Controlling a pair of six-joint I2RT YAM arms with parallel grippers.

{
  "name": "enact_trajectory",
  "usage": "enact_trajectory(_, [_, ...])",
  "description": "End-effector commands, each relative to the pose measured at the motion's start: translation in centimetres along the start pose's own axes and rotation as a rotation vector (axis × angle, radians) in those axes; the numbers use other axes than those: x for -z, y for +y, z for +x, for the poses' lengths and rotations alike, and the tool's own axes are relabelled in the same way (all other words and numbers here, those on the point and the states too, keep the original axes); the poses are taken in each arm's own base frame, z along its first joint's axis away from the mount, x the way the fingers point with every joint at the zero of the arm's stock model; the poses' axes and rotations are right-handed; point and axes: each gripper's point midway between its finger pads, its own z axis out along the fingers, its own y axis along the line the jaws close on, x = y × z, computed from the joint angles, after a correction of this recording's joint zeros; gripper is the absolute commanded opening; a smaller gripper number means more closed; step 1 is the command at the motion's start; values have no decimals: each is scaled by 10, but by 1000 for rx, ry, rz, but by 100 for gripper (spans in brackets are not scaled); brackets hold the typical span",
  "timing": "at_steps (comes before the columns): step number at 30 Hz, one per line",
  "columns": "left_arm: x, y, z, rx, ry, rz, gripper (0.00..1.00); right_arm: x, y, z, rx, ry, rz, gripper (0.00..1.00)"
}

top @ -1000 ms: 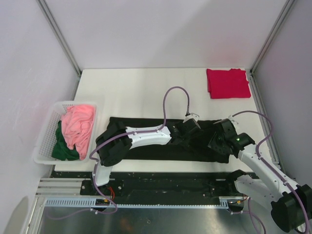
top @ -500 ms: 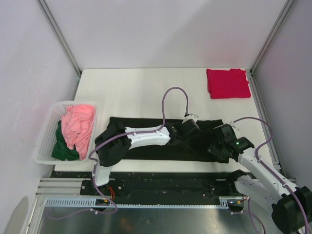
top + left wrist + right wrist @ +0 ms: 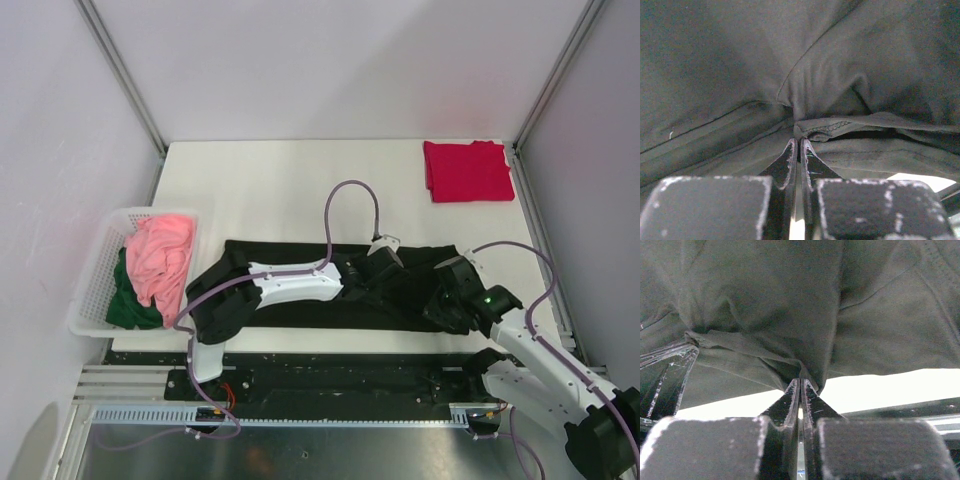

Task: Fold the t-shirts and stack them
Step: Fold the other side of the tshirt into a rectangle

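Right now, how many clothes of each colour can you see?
black t-shirt: 1
red t-shirt: 1
pink garment: 1
dark green garment: 1
Total: 4

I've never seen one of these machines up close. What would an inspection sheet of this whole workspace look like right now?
Surface: white table, no stains seen.
Job's things: black t-shirt spread along the near edge; red t-shirt folded at the far right corner.
Clutter: white basket at the left edge, holding a pink garment with a dark green garment.
Grippers: left gripper shut on a fold of the black t-shirt; right gripper shut on its edge.
Cables: purple cable arching from each arm, untangled.
Surroundings: pale walls, metal frame posts.
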Motion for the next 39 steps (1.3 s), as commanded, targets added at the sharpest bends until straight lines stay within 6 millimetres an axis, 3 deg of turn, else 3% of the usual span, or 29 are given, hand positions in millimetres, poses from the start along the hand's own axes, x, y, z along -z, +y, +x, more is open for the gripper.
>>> enact_trajectory(1, [18,-3,-15,65,-54,36,6,4,14,-1,5,-10,-58,1])
enact_trajectory(5, [21,-1,-12,94,-53,37,10,13,23,-15,34,-56,-68,0])
enact_trajectory(13, [24,8,1,178,-41,34,14,26,61,-58,187,-165,-61,0])
enact_trajectory(21, [22,19,-3,250,-54,27,21,6,75,-77,270,-209,-16,0])
enact_trajectory(35, [17,37,-32,283,-90,23,32,-24,77,-120,273,-275,58,0])
enact_trajectory(39, [21,34,-38,266,-97,46,36,-34,77,-128,270,-262,59,9])
